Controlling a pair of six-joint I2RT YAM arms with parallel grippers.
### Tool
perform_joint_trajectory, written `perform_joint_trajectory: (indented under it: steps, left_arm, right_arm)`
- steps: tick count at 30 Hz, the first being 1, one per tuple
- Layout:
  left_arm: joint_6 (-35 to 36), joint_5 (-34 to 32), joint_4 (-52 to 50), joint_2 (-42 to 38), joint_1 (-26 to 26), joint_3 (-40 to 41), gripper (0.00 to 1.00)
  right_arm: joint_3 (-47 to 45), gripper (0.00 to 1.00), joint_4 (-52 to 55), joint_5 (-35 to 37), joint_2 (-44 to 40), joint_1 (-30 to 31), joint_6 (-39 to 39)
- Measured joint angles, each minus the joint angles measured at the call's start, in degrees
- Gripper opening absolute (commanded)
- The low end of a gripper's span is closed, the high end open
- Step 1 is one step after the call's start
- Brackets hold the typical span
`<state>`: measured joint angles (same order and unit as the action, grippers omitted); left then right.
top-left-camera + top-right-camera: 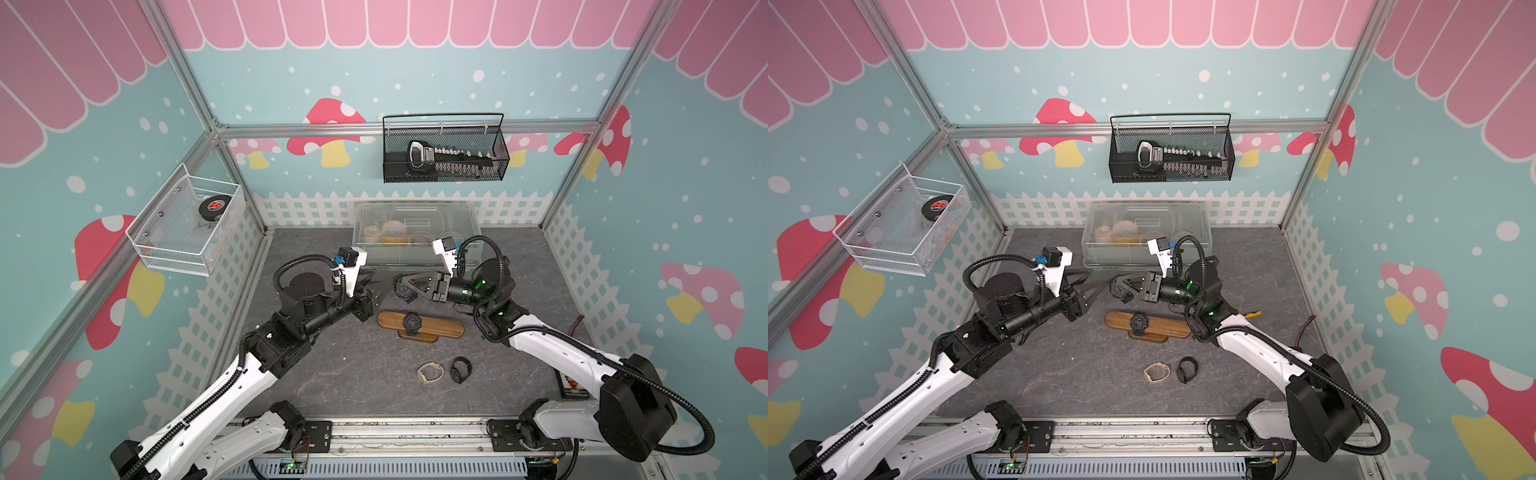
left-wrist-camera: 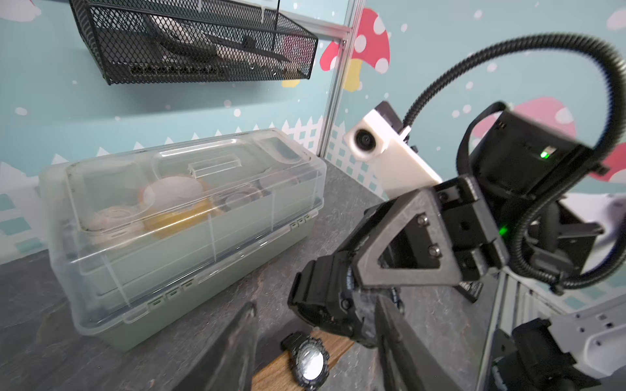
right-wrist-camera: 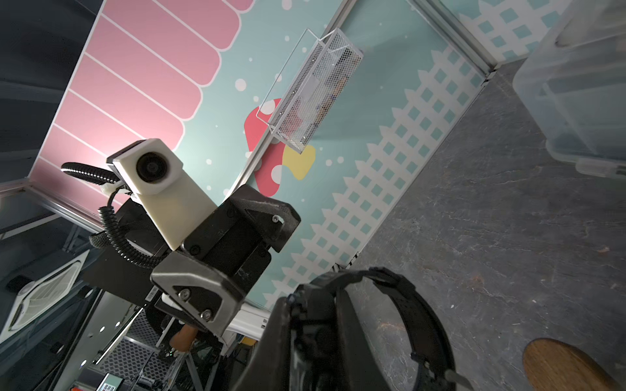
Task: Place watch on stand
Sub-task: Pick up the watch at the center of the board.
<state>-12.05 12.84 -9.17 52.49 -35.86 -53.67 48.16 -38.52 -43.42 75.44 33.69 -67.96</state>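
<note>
Stand [image 1: 440, 329]: below the right fingers [image 2: 408, 210], on the robot's side of them; long axis roughly along them; a second watch [image 1: 412, 322] sits mid-bar.
Watch [image 2: 321, 301]: in the air, clamped by the right gripper [image 1: 415, 284].
Left gripper [image 1: 1093, 296]: jaws apart, empty, just beside the watch, tips facing the right fingers.
Right arm: nearer arm; wrist level, fingers pointing left.

Dark grey stone-look desk [image 1: 332, 374]. Wooden stand [image 1: 444, 328] sits mid-desk. Clear lidded plastic box [image 1: 415, 232] behind the stand, at the back wall. Beige watch [image 1: 430, 372] and black watch [image 1: 460, 369] in front of the stand, just beside each other.
</note>
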Motion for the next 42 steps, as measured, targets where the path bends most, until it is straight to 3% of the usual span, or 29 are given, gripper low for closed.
perform_joint_trajectory:
  steps: [12, 16, 20, 25, 28, 31, 37, 42]
  left_arm:
    - [-24.2, 18.4, 10.0, 7.1, 6.1, 1.3, 0.51]
    - [-32.1, 25.8, 15.1, 12.7, 6.7, 1.3, 0.37]
    - [-38.8, 32.1, 20.1, 18.6, 6.9, 1.3, 0.34]
    - [-41.9, 34.6, 23.2, 19.7, 7.2, 1.3, 0.2]
    - [-43.1, 34.9, 23.2, 19.4, 7.4, 1.3, 0.01]
    - [-42.8, 34.9, 21.8, 18.4, 7.5, 1.2, 0.0]
    - [-39.5, 34.4, 17.3, 15.6, 7.6, 1.1, 0.0]
    - [-36.0, 35.0, 13.0, 13.4, 9.2, 1.1, 0.0]
  right_arm:
    - [0.4, 0.0, -0.2, 4.4, 0.2, -1.2, 1.5]
    - [0.9, 0.0, -0.4, 4.6, 0.6, -1.5, 1.5]
    - [1.2, 0.0, -0.1, 4.9, 0.9, -1.7, 1.5]
    - [1.2, 0.0, -0.3, 4.9, 1.1, -2.0, 1.5]
    - [1.2, 0.0, -1.2, 4.4, 1.1, -2.1, 2.2]
    - [1.2, 0.0, -2.0, 3.7, 1.1, -2.1, 2.4]
    - [1.2, 0.43, -2.3, 2.8, 1.1, -1.6, 2.3]
    - [1.1, 0.56, 1.8, 3.9, -1.0, -4.3, 2.9]
